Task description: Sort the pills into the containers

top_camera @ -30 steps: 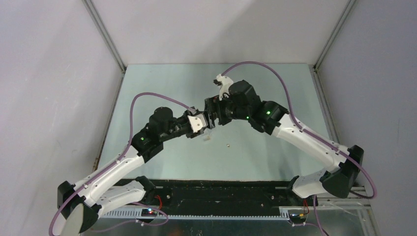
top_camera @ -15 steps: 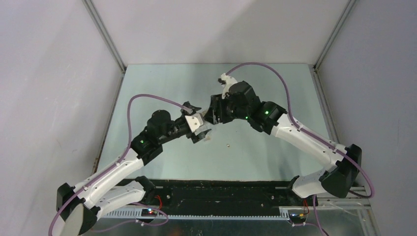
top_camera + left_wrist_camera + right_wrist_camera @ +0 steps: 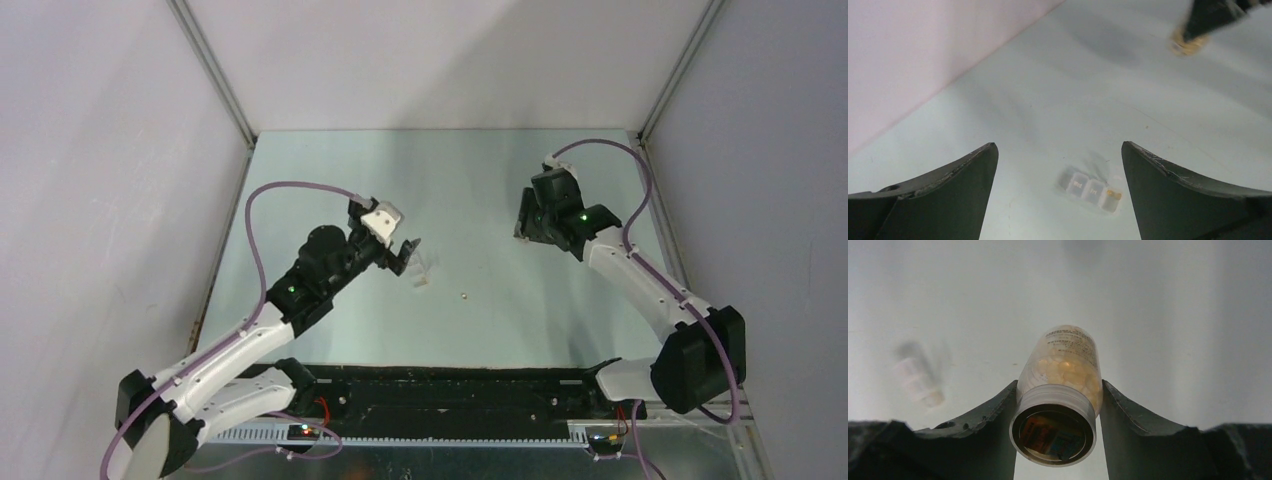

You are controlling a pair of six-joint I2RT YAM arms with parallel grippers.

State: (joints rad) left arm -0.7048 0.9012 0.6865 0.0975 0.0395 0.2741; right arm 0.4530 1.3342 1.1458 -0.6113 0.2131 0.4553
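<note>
top view, 12 o'clock pointing away from the arm bases.

left gripper [image 3: 385,232]: at 10 o'clock of the box, near it, above the table [image 3: 330,170]. jaws spread wide, nothing between them. in the left wrist view, both fingers [image 3: 948,190] clear of the box, which is seen between them, down on the table.

box [image 3: 424,278]: flat on the table, close to centre, a little toward 7 o'clock. not touched by either arm. in the left wrist view, box [image 3: 1090,189] seen as three joined cells in a row, with one orange-tan pill [image 3: 1113,193] in the cell at the 4 o'clock end. contents of the other two cells: cannot tell.

loose pill [image 3: 463,295]: on the table at 5 o'clock of the box, near it, apart from it.

right gripper [image 3: 527,215]: at 2 o'clock of the box, well apart from it. closed part-way on the bottle [image 3: 1063,360], one finger on each side of its body, cap end toward the wrist camera. pale yellowish pills inside the bottle, label on its far end. box blurred at 9 o'clock in the right wrist view.
</note>
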